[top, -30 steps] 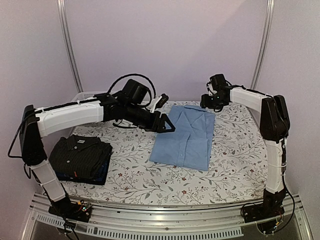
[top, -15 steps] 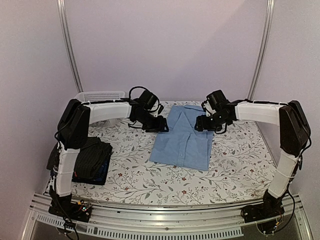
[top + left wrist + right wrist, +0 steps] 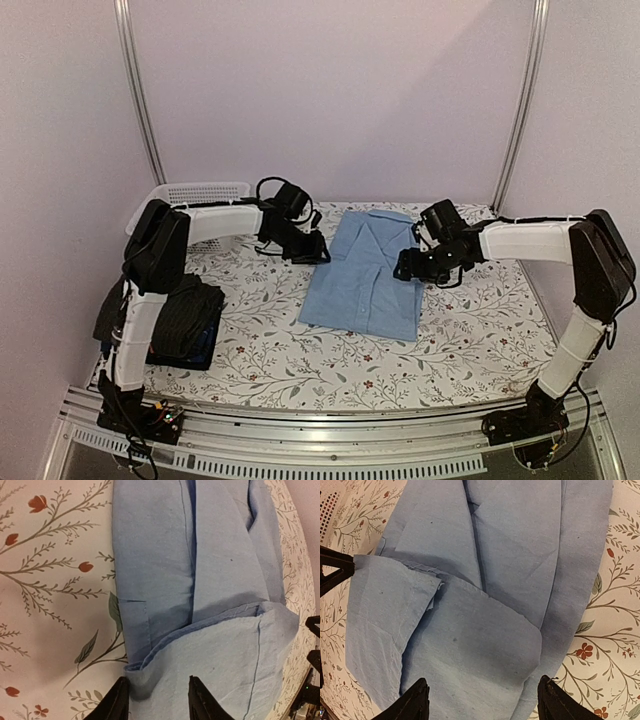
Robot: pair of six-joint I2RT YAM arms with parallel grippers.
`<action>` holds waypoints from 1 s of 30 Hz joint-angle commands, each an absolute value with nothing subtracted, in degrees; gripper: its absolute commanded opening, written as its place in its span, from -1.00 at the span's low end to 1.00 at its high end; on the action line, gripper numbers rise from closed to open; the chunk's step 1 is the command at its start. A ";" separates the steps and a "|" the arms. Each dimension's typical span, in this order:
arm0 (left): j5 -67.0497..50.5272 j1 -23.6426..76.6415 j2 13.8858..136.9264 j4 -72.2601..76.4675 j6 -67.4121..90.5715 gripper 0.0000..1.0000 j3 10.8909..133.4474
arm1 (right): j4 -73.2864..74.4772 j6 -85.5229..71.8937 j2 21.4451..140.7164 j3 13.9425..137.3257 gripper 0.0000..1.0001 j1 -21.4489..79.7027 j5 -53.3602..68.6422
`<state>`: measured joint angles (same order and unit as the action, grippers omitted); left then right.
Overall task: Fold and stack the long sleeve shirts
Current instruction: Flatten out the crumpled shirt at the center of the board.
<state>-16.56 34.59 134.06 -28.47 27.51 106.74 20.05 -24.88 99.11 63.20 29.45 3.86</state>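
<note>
Blue shirt lengthwise, collar rearward

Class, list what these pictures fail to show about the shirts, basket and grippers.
- Top view: the left arm covers part of the dark folded stack; shirt count unclear.
- Top view: the basket is too small to see inside.
- Wrist views: the bottom edge cuts off the left gripper and right gripper; contact with the light blue shirt unclear.

Lab booth: aluminium frame, plain walls
</note>
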 commanded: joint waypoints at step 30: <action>-54.72 40.74 101.34 -25.31 16.19 -1.00 74.13 | 22.51 -23.71 83.82 58.70 -0.62 35.24 9.98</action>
<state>-40.18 36.21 105.23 -24.49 21.17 84.82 19.40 -23.99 88.77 62.28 33.89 9.23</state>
